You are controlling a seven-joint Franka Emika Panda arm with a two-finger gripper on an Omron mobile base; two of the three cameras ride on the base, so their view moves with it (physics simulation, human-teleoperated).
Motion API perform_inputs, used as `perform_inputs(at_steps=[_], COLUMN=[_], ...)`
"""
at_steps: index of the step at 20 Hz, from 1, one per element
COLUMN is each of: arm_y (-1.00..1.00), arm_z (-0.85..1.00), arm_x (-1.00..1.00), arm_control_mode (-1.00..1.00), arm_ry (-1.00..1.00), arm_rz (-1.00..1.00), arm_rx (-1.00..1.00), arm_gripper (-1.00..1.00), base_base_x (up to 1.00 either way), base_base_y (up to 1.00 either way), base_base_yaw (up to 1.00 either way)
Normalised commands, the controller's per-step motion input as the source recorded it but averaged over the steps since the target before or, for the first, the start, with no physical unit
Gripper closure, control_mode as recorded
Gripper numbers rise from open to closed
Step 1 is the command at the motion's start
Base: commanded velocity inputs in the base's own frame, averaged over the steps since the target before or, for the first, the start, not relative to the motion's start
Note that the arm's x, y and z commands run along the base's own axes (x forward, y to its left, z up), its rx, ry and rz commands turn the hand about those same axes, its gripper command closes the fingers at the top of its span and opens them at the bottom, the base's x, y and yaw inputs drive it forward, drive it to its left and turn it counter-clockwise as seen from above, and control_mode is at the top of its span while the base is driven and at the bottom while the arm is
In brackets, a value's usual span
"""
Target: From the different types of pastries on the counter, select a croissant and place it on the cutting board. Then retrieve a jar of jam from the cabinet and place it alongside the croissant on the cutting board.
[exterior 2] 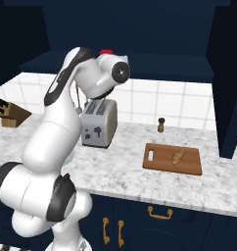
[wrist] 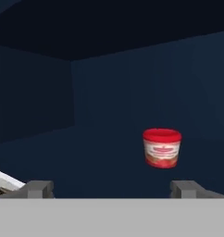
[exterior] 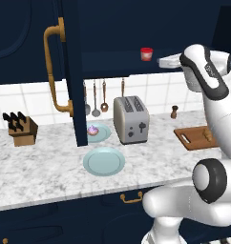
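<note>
The jar of jam (wrist: 162, 148), red with a pale band, stands on the shelf inside the open navy cabinet (exterior: 117, 28), a little ahead and to the right of my gripper (wrist: 113, 190). Its fingertips (wrist: 37, 189) stand wide apart with nothing between them. From the left base view, the jar of jam (exterior: 146, 54) sits just left of the gripper (exterior: 162, 62), apart from it. The croissant (exterior 2: 177, 157) lies on the cutting board (exterior 2: 159, 164) on the counter (exterior 2: 125, 171). The frosted cupcake (exterior: 92, 129) rests on a pale blue plate (exterior: 105, 133).
The open cabinet door with its brass handle (exterior: 53, 71) hangs left of the shelf. On the counter stand a toaster (exterior: 131, 119), an empty blue plate (exterior: 104, 161), a knife block (exterior: 22, 129) and a pepper grinder (exterior: 174, 112). Utensils hang on the tiled wall.
</note>
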Motion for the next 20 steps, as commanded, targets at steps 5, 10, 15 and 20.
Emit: perform_inputs(at_steps=[5,10,15,20], arm_y=[-0.01,-0.01,0.0,0.03], arm_z=[0.0,0.0,0.0,0.0], arm_x=[0.46,0.41,0.26,0.17], arm_control_mode=[-1.0,-1.0,-1.0,-1.0], arm_ry=[0.0,0.0,0.0,0.0], arm_rz=[0.0,0.0,0.0,0.0], arm_rx=[0.03,0.0,0.0,0.0], arm_gripper=[-1.0,-1.0,-1.0,-1.0], base_base_x=[0.0,0.0,0.0,0.0], base_base_y=[0.0,0.0,0.0,0.0], base_base_yaw=[0.0,0.0,0.0,0.0])
